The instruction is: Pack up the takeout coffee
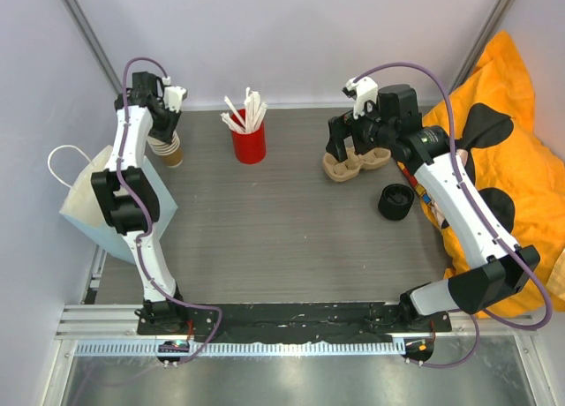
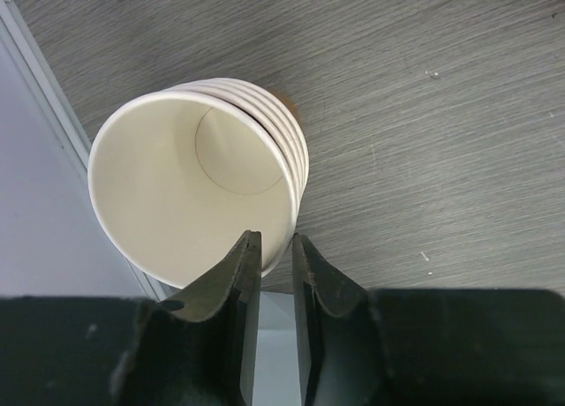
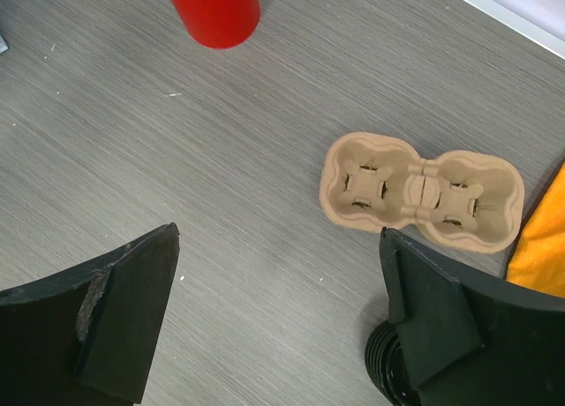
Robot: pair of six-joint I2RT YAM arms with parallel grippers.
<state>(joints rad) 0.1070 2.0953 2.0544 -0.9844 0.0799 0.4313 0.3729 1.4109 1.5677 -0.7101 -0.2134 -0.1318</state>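
I am looking straight down into the takeout coffee cup (image 2: 194,194), which is sitting on top of a nested stack (image 2: 298,146) of like cups at the far left corner of the worktop (image 2: 424,159), just beside the side wall (image 2: 35,212). My left gripper (image 2: 275,243) is standing nearly closed, one finger inside the white wall and one outside, straddling the rolled rim; whether the pads are pressing the paper I cannot tell. My right gripper (image 3: 278,238) is hanging wide open and empty above the worktop, near the moulded cup carrier (image 3: 422,194). I am judging the cup to be empty, so very light; its thin paper wall is likely to dent under a hard squeeze, and the rolled rim is giving it most of its stiffness, so the rim is the place to take hold — gently. The cups beneath may be clinging to it, so a slow, straight lift seems wise. For room, the wall is crowding me on the left and the paper bag (image 1: 97,203) is standing nearer my base; the red cup of sticks (image 1: 249,139) is standing well apart to the right, and the middle of the worktop is lying open between the arms — the easiest way out.
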